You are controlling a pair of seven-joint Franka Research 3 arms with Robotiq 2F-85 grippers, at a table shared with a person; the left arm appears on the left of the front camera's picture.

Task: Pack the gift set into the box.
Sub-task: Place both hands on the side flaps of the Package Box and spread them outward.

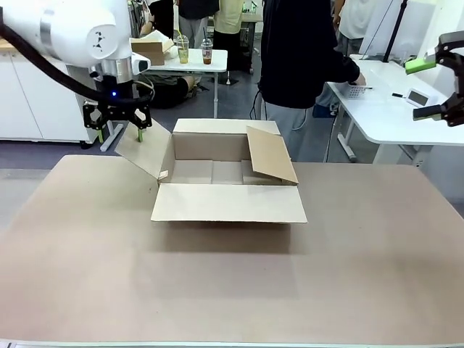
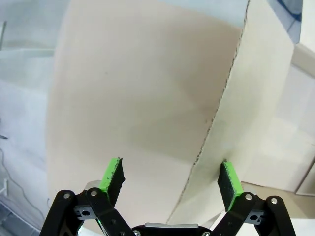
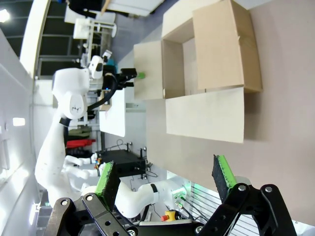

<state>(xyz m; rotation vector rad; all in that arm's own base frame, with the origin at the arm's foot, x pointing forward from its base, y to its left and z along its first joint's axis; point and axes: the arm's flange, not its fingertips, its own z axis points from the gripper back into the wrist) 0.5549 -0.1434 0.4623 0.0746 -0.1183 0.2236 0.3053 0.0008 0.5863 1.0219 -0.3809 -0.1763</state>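
You're at the prep step: getting the box (image 1: 210,147) fully open before anything goes in. It sits mid-desk, toward the far side, mouth up, and from the front view the inside looks bare.

L gripper (image 2: 171,179) is spread wide at the box's left flap (image 1: 145,148), which leans up and outward. In the L wrist view the flap's edge runs btwn the green pads (image 2: 112,173), so the jaws straddle the card w/o pinching it. Can't tell if either pad touches it.

R gripper (image 3: 164,176) is also spread, holding nothing, and hangs high on the R side, well apart from the box.

Flap check:
- front flap (image 1: 228,204) sticks out above the desk
- right flap (image 1: 272,156) tips inward, partly over the opening

Next move, my read: either close the L gripper on the left flap to hold it back, or bring the R gripper in to fold the right flap outward. That one blocks part of the mouth. Go gently, since thin card will likely bend or drag the box.

Desk (image 1: 232,290) is a matte tan sheet, prob. low grip, so expect the box to slide if pushed sideways.

Room: a person (image 1: 301,51) in a dark top stands just past the far edge, one hand on a white side desk (image 1: 391,116). Behind, another white desk carries two cups (image 1: 182,49) and a small carton (image 1: 152,49).
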